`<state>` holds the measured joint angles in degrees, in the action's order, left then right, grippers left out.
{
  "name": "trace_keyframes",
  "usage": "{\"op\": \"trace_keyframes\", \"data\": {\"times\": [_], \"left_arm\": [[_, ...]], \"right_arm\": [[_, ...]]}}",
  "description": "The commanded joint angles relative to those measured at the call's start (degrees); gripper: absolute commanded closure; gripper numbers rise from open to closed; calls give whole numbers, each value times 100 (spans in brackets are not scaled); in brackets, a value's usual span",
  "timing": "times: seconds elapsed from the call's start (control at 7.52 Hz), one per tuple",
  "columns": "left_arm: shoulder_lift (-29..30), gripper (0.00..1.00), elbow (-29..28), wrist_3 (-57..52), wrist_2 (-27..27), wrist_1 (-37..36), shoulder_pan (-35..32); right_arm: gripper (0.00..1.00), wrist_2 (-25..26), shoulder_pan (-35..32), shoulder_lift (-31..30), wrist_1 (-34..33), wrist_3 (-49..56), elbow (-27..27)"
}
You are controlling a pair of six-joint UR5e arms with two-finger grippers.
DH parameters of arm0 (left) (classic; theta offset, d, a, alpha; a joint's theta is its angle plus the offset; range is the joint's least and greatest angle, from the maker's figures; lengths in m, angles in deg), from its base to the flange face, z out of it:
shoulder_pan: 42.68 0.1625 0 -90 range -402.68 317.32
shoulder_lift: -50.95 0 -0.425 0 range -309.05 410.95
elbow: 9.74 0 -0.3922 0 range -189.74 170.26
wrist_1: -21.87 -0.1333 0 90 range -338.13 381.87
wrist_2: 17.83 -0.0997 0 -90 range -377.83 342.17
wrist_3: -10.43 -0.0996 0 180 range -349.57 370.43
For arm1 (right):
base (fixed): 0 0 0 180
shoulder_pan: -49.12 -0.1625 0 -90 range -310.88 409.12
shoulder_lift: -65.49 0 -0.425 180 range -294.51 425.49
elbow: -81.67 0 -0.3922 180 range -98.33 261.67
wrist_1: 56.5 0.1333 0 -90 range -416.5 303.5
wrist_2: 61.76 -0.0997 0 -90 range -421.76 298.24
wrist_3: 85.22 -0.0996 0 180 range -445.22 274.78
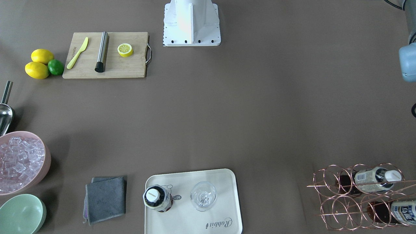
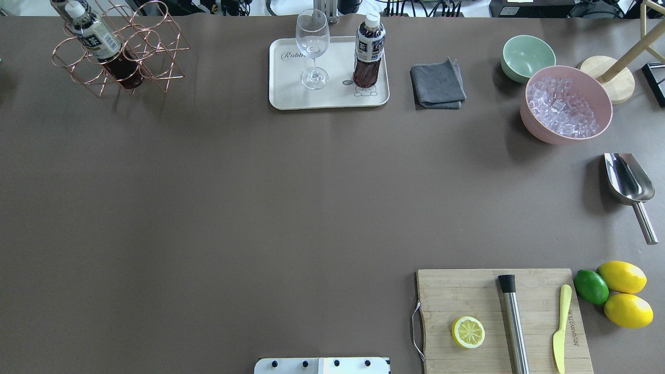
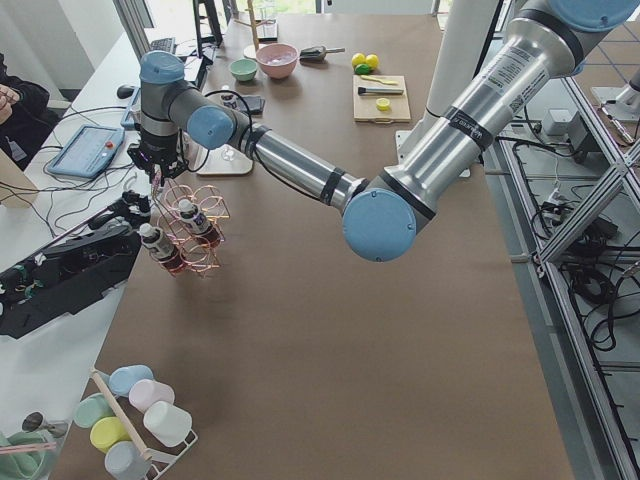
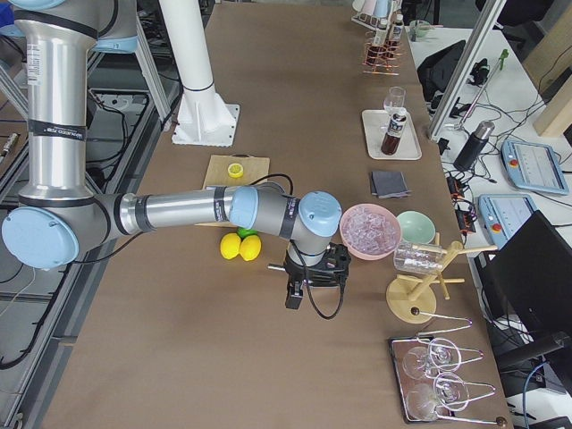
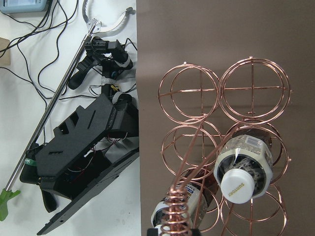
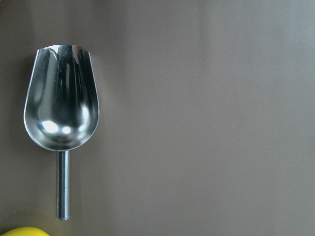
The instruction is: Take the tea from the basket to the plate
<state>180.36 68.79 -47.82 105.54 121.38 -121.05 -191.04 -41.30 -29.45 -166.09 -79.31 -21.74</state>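
The copper wire basket [image 1: 341, 195] stands at the table's corner and holds two tea bottles [image 1: 377, 178], one with its white cap toward the left wrist camera [image 5: 243, 169]. A third tea bottle [image 2: 369, 52] stands upright on the cream plate [image 2: 291, 98], next to a wine glass [image 2: 313, 47]. My left gripper [image 3: 158, 178] hangs just above the basket [image 3: 200, 235], and its wire handle [image 5: 177, 216] rises close to the left wrist camera. The gripper is closed on the handle. My right gripper [image 4: 293, 299] hovers over a steel scoop [image 6: 61, 98], and is open.
A pink bowl of ice [image 2: 566, 104], a mint-green bowl [image 2: 527, 56] and a grey cloth [image 2: 437, 84] sit beside the plate. A wooden cutting board [image 2: 467, 291] carries a lemon half, a steel rod and a yellow knife. Two lemons and a lime [image 2: 591, 286] lie beside it.
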Motion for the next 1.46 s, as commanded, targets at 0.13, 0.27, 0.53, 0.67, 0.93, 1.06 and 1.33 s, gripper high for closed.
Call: {"op": "trace_keyframes", "data": {"times": [0.13,0.27,0.53,0.67,0.93,1.06,1.33], "left_arm": [[32,100,30,51,-6,16,94],[5,100,22,51,-6,16,120],[-4,100,-5,51,-6,16,147],[-4,100,-5,51,-6,16,147],[-12,100,-13,51,-15,16,182],[-47,100,-13,33,-6,24,191],[-48,100,-162,16,-15,181,191]], "right_arm": [[0,-1,-2,-24,-1,-46,49],[0,-1,-2,-16,-1,-47,101],[0,-1,-2,46,-1,-47,93],[0,-1,-2,54,-1,-38,84],[0,-1,-2,72,-1,-38,50],[0,-36,-2,72,-1,-46,41],[0,-45,-10,63,-1,-47,40]]}}
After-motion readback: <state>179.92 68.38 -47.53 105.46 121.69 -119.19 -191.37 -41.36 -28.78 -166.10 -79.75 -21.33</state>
